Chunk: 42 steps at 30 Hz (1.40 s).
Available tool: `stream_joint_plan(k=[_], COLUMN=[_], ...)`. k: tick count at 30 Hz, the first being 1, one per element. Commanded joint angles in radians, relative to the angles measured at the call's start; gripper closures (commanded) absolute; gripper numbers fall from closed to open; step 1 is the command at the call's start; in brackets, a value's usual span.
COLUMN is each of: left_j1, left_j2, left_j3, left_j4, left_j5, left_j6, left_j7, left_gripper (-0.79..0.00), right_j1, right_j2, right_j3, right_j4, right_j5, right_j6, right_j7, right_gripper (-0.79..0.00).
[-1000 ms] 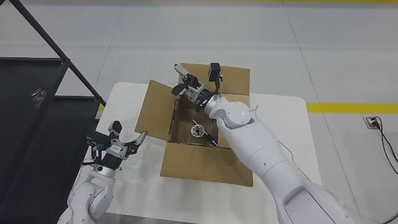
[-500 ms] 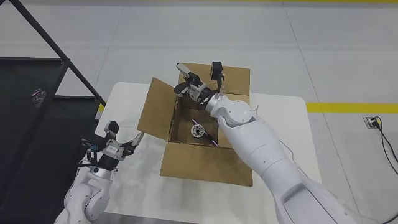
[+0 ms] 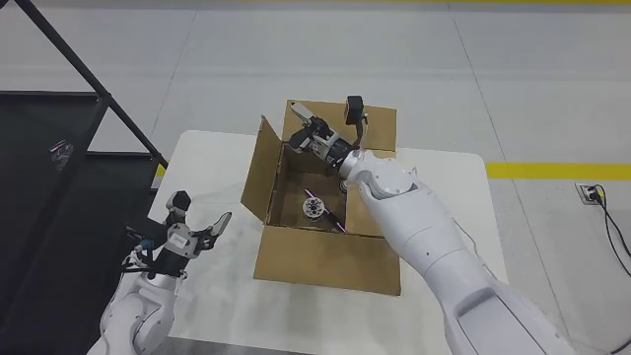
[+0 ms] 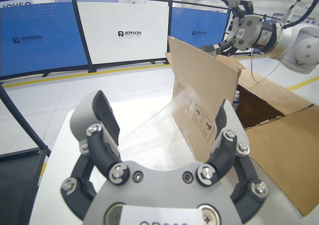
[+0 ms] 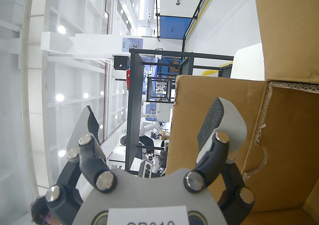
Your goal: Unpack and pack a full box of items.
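An open cardboard box (image 3: 325,261) stands mid-table. Its left flap (image 3: 264,168) is raised almost upright. My right gripper (image 3: 302,126) is open at the box's far left corner, its jaws on that flap's inner side. The left wrist view has the same right gripper (image 4: 219,24) above the flap (image 4: 204,81). My left gripper (image 3: 203,219) hangs open and empty over the table's left side, short of the box (image 4: 274,141). Inside lie a small round item (image 3: 310,208), a thin purple stick (image 3: 328,209) and a small bottle (image 4: 236,100).
The white table (image 3: 207,158) has bare room left of the box and along its front edge. A black frame rack (image 3: 59,158) stands close beyond the table's left side. The near flap and far flap of the box lie spread outward.
The left flap has swung up from leaning outward to nearly upright, as my right gripper shifted right along the box's far edge. My left gripper drifted slightly toward the table's near left.
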Motion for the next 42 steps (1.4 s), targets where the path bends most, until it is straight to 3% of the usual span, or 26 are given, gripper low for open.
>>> stream_joint_plan(k=[1,7,10,16,26,35,42], left_j1=[0.006,0.035,0.037,0.035,0.085,0.097,0.095], left_j2=[0.0,0.003,0.002,0.001,0.005,0.005,0.005], left_j3=[-0.004,-0.013,-0.01,-0.02,-0.091,-0.112,-0.111], left_j4=[-0.01,-0.068,-0.077,-0.05,-0.028,-0.029,-0.022], left_j5=[0.0,0.016,0.023,0.019,-0.032,-0.048,-0.049], left_j6=[-0.003,-0.014,-0.006,0.031,0.049,0.043,0.038], left_j7=[0.012,0.041,0.035,0.033,0.063,0.072,0.069], left_gripper=[-0.785,-0.785,-0.785,-0.785,-0.785,-0.785,-0.785], right_j1=[0.0,-0.02,-0.05,-0.097,-0.097,-0.097,-0.08], right_j2=[0.013,0.055,0.055,0.013,-0.06,-0.123,-0.15], right_j3=[0.021,0.084,0.084,0.02,-0.077,-0.132,-0.141], right_j4=[0.005,-0.008,-0.055,-0.156,-0.144,-0.074,-0.014], right_j5=[0.007,0.026,0.017,-0.027,-0.061,-0.102,-0.127], right_j6=[-0.009,-0.024,-0.002,0.093,0.15,0.096,0.078], right_j7=[0.029,0.123,0.114,-0.024,-0.044,-0.149,-0.154], right_gripper=[-0.785,-0.785,-0.785,-0.785,-0.785,-0.785,-0.785])
